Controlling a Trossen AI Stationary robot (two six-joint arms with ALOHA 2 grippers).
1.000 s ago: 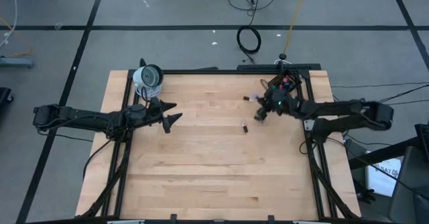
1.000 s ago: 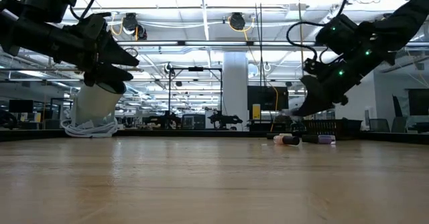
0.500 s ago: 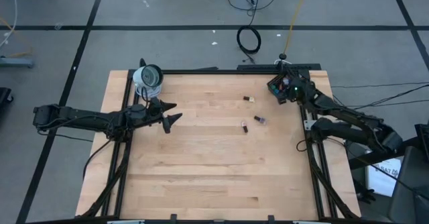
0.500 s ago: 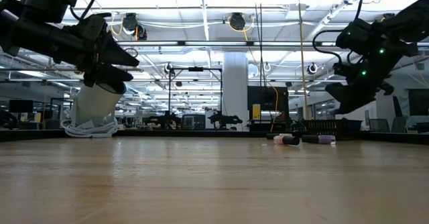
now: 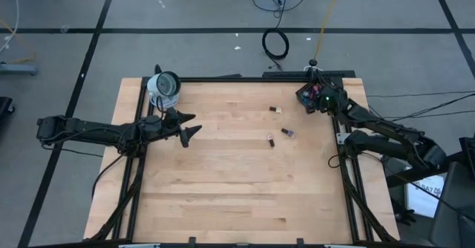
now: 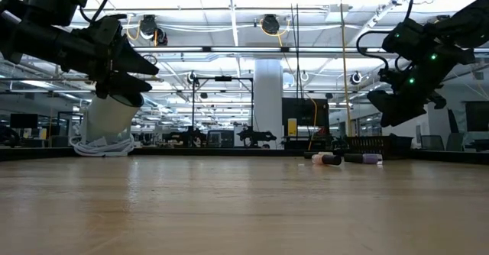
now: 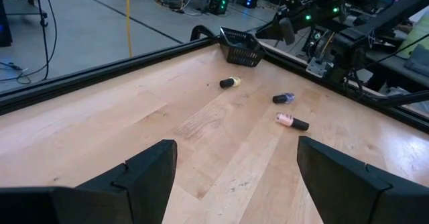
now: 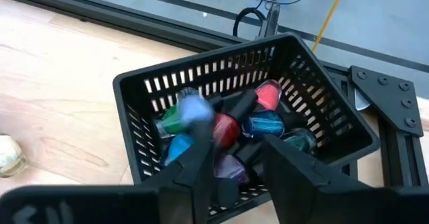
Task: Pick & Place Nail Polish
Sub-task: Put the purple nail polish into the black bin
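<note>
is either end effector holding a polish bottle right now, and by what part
Neither, it seems. The right end effector is parted over the basket, a blurred blue bottle apparently dropping. The left end effector is open, empty.

Colours on the pale wooden table (image 5: 223, 181) with its black metal frame

A black slatted plastic basket (image 8: 322, 103), at two o'clock on the table, holds small glass nail polish bottles (image 8: 261, 125) in green, blue, red, pink and purple, all dark-capped. Three more lie toward one o'clock: a yellowish bottle (image 7: 230, 82), a purple bottle (image 7: 283, 98) and a pink bottle (image 7: 291, 121), each with a black cap. The white cylindrical roll (image 5: 165, 86) at eleven o'clock has a dark hollow. Both arms are dark; the right claw (image 8: 231, 158) is black, green lights glowing on its arm.
</note>
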